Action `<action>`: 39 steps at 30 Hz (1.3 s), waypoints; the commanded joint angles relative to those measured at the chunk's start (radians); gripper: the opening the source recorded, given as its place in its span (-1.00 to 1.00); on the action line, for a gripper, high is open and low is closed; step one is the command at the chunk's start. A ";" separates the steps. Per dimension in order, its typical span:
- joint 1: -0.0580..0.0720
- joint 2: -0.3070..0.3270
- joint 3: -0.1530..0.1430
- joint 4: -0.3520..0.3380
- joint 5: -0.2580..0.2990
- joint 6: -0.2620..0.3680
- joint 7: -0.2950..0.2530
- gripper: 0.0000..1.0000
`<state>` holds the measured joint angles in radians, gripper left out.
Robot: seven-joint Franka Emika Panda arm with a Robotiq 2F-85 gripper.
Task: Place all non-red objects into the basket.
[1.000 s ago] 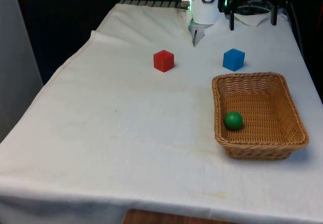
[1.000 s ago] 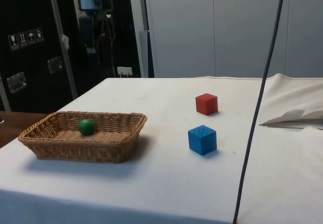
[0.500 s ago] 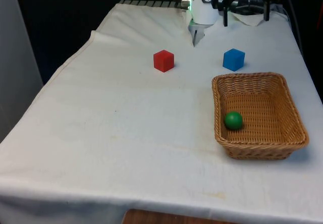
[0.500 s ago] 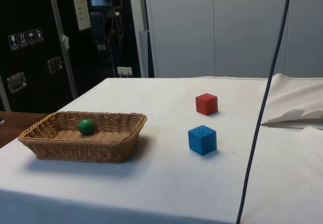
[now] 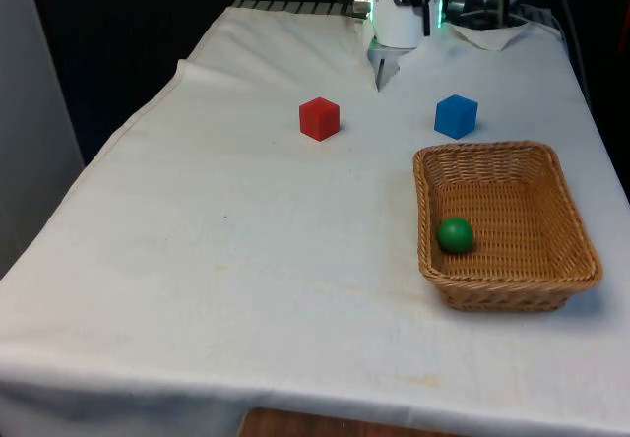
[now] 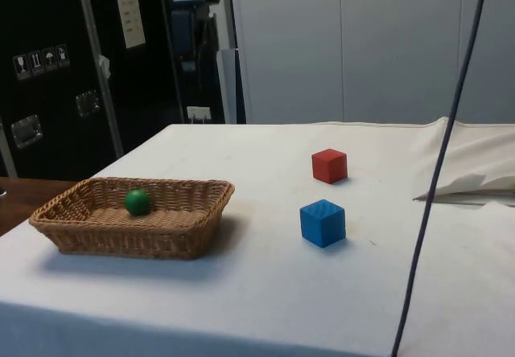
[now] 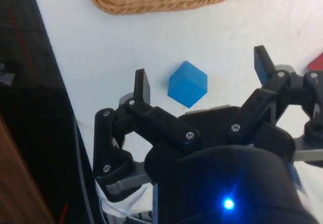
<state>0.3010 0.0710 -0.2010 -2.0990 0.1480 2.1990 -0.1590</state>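
Gripper (image 7: 202, 72) spread wide, holding nothing, high above smooth blue cube (image 7: 187, 84). Cube on white cloth (image 5: 246, 240) just beside woven wicker basket (image 5: 576, 230); 1 round green ball (image 5: 455, 234) inside. Red cube (image 5: 319, 118) well apart.

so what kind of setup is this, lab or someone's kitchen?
Looks like a lab test bench: a table under a white cloth, dark equipment cabinets behind, and only sorting props out, a wicker basket with a green ball in it, blue cube and red cube.
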 commanded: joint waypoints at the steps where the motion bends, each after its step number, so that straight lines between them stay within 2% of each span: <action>1: -0.001 -0.023 -0.002 -0.024 -0.012 0.009 0.003 1.00; 8: 0.000 -0.092 0.002 -0.092 -0.043 0.013 0.019 1.00; 9: -0.001 -0.083 0.001 -0.082 -0.026 0.001 0.005 1.00; 10: 0.000 -0.100 0.003 -0.100 -0.049 0.013 0.022 1.00; 16: -0.001 -0.146 0.010 -0.149 -0.083 0.018 0.044 1.00; 17: -0.001 -0.138 0.008 -0.139 -0.065 0.005 0.027 1.00; 18: -0.002 -0.152 0.011 -0.155 -0.088 0.019 0.047 1.00; 24: -0.003 -0.189 0.018 -0.197 -0.124 0.021 0.079 1.00; 26: -0.001 -0.187 0.016 -0.194 -0.113 0.010 0.068 1.00; 28: -0.003 -0.211 0.021 -0.220 -0.145 0.021 0.098 1.00; 34: -0.004 -0.250 0.028 -0.261 -0.175 0.020 0.130 1.00; 35: -0.001 -0.234 0.023 -0.243 -0.153 0.010 0.107 1.00; 36: -0.004 -0.250 0.028 -0.261 -0.175 0.020 0.130 1.00; 39: -0.004 -0.275 0.032 -0.286 -0.186 0.020 0.145 1.00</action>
<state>0.3000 -0.1910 -0.1740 -2.3730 -0.0220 2.2090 -0.0320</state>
